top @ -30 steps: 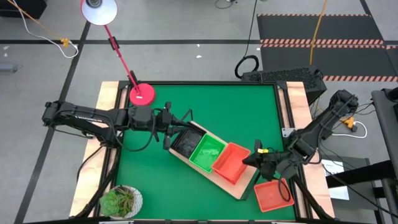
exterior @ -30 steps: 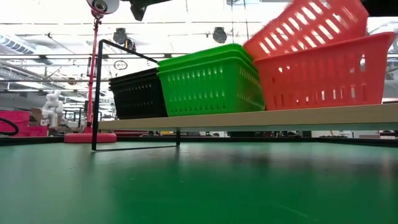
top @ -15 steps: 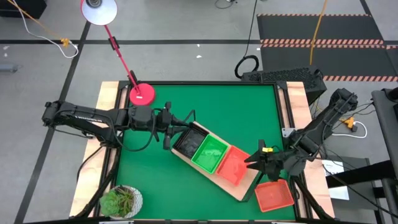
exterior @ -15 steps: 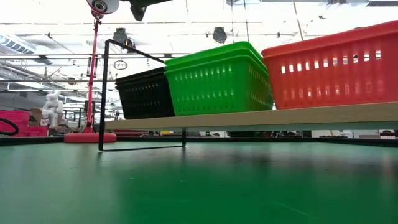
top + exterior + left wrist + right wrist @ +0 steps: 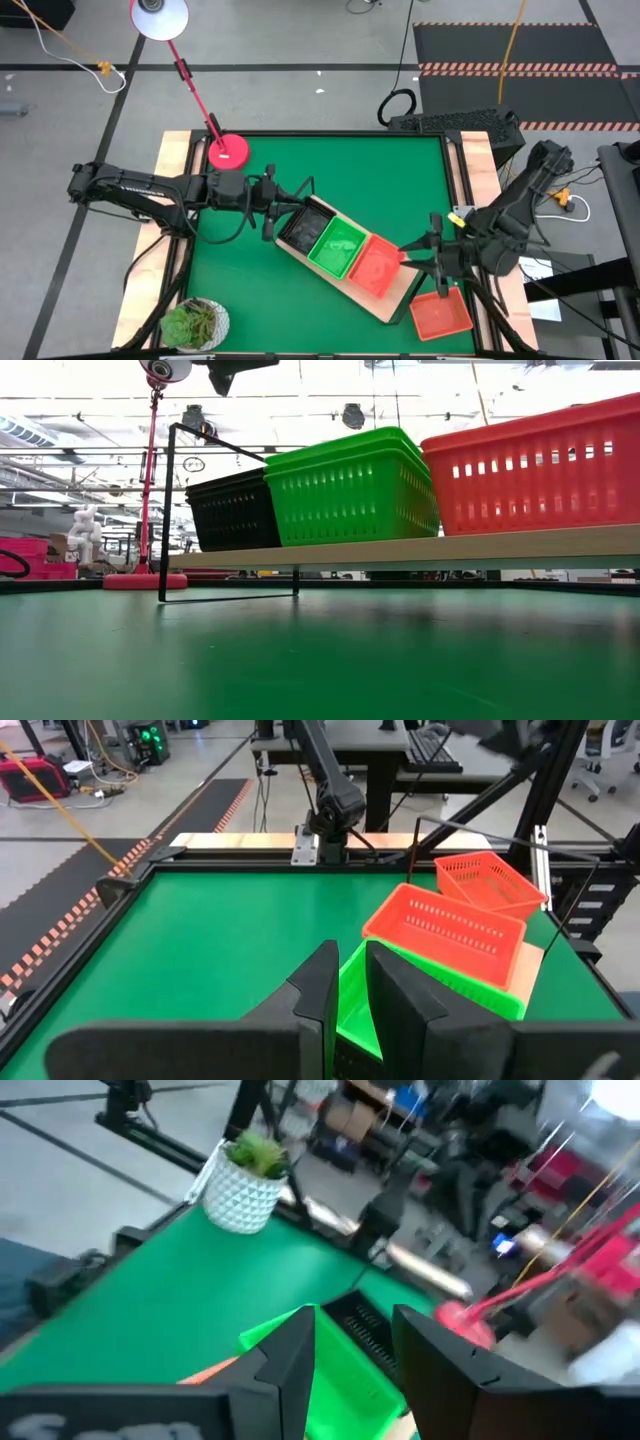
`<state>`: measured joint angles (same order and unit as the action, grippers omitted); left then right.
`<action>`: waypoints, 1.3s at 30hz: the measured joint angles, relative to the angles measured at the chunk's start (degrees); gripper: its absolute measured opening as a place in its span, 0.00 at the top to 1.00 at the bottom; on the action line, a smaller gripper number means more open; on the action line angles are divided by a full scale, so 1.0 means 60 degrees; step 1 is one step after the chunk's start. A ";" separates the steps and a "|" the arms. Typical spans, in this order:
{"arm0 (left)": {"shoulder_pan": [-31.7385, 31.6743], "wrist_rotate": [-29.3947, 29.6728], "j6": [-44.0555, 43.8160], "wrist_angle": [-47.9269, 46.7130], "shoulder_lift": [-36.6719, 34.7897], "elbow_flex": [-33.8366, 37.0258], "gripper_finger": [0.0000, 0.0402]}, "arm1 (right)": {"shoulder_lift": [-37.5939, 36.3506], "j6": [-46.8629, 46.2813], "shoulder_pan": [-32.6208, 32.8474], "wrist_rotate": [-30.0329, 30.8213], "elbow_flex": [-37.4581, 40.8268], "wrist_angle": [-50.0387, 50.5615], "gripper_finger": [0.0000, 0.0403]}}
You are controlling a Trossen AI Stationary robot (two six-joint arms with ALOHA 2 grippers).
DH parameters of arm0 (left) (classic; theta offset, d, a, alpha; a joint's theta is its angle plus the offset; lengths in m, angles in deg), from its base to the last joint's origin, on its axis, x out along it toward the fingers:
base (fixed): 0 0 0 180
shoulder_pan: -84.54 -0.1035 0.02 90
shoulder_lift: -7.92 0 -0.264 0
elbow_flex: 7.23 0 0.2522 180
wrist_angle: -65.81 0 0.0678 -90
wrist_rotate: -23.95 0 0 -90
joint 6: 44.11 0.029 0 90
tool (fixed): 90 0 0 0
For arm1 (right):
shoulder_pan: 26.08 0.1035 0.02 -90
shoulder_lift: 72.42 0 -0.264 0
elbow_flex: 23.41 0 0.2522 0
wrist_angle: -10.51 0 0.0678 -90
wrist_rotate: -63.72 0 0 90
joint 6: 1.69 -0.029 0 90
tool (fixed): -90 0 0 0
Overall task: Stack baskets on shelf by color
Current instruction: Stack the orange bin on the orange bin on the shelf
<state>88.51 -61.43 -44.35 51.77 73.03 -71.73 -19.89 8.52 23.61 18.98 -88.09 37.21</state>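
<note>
The shelf lies diagonally on the green mat, carrying black baskets, green baskets and red baskets side by side. One red basket sits at the mat's corner. The right gripper hovers empty with fingers apart beside the red baskets; the left gripper hangs empty above the black baskets.

The shelf lies slantwise across the mat, its top filled by black, green and red baskets. Open mat stretches behind and in front; a potted plant blocks one near corner
</note>
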 joint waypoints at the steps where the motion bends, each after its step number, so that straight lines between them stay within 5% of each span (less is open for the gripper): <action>1: 0.0000 0.0000 0.0001 -0.0037 -0.0001 0.0000 0.86 | 0.0236 -0.0526 0.0105 -0.0003 -0.0381 0.0509 0.68; 6: 0.0000 0.0000 0.0001 -0.0149 0.0003 0.0000 0.86 | 0.1784 -0.3916 0.0570 -0.0206 -0.2808 0.3798 0.68; 12: 0.0000 0.0000 -0.0041 -0.0141 0.0003 0.0000 0.86 | 0.3875 -0.7418 0.0933 -0.2644 -0.5476 0.7257 0.68; 21: 0.0080 0.0002 -0.0509 -0.0498 0.0003 0.0000 0.86 | 0.5118 -1.0878 0.1323 -0.6898 -0.6348 0.7821 0.68; 32: 0.0109 0.0141 -0.0263 -0.0985 -0.0020 -0.0004 0.86 | 0.6539 -1.4315 0.2999 -0.5426 -0.5935 0.8068 0.67; 39: -0.0129 0.2517 0.0021 -0.3080 -0.0393 -0.0010 0.86 | 0.7308 -1.4699 0.3189 -0.5971 -0.5523 0.8160 0.58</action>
<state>87.73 -46.33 -44.22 33.29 70.67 -71.79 23.95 -79.67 42.74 -16.85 -121.23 86.17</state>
